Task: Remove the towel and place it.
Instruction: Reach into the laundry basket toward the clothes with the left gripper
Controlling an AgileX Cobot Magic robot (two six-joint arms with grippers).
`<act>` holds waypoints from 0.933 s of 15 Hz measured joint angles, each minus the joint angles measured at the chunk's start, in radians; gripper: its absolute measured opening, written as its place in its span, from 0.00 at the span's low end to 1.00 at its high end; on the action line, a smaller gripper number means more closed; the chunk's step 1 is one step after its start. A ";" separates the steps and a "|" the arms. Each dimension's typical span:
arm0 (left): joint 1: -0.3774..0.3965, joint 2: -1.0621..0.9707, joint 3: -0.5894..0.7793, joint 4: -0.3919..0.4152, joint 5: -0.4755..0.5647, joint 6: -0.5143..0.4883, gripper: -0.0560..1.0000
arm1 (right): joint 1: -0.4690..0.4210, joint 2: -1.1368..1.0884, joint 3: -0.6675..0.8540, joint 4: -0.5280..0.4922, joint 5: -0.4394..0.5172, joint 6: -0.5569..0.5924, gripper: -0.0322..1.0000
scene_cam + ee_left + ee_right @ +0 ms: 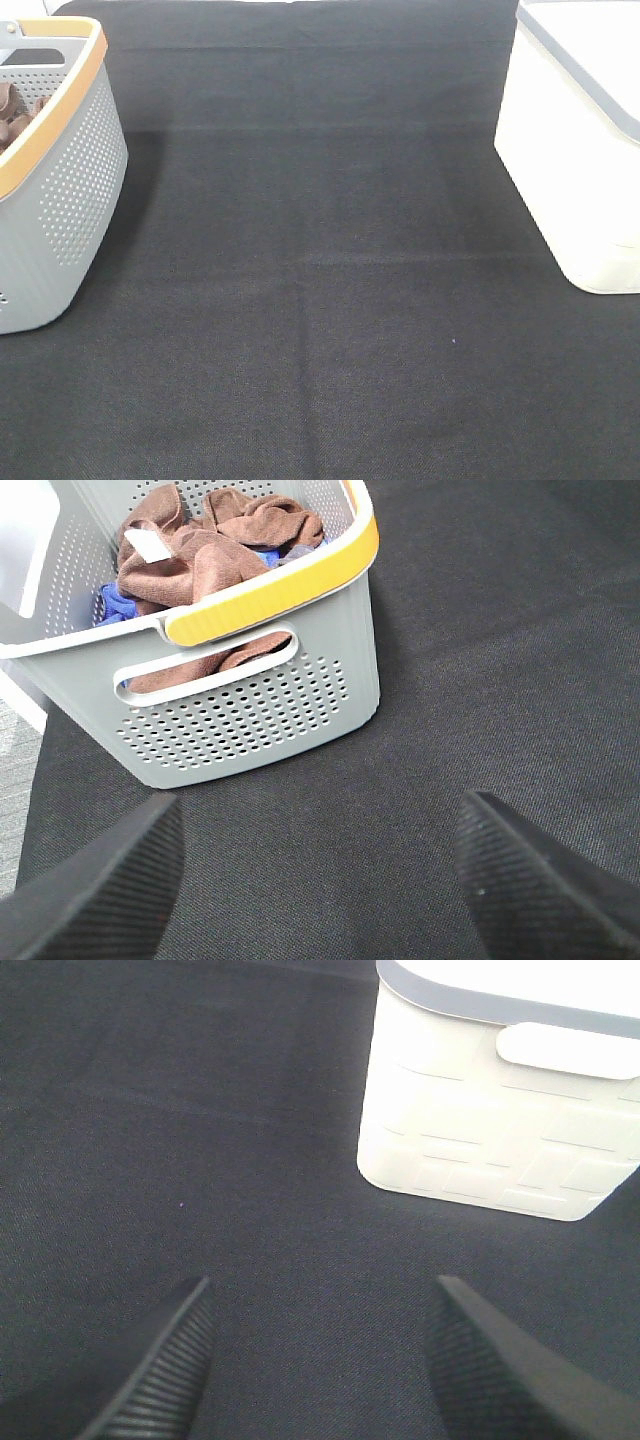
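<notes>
both the left pincer (320,810) and the right pincer (322,1285) hang released, empty; the brown towel (195,565) lies crumpled in the grey basket (250,715) at the left edge of the desk (320,300).

Tabletop (320,330) covered in black woven cloth, with faint fold creases running across and along it. Same cloth below and ahead of right end effector (322,1283). Off to one side of left end effector (320,800) the cloth ends, pale grey surface (15,740) beyond the edge. Light even and diffuse, shadows soft.
</notes>
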 joint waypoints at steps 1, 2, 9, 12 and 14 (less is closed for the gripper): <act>0.000 0.000 0.000 0.000 0.000 0.000 0.74 | 0.000 0.000 0.000 0.000 0.000 0.000 0.61; 0.000 0.000 0.000 0.000 0.000 0.000 0.74 | 0.000 0.000 0.000 0.000 0.000 0.000 0.61; 0.000 0.000 0.000 0.000 0.000 0.000 0.74 | 0.000 0.000 0.000 0.000 0.000 0.000 0.61; 0.000 0.000 0.000 0.000 0.000 0.000 0.74 | 0.000 0.000 0.000 0.000 0.000 0.000 0.61; 0.000 0.000 0.000 0.000 0.000 0.000 0.74 | 0.000 0.000 0.000 0.000 0.000 0.000 0.61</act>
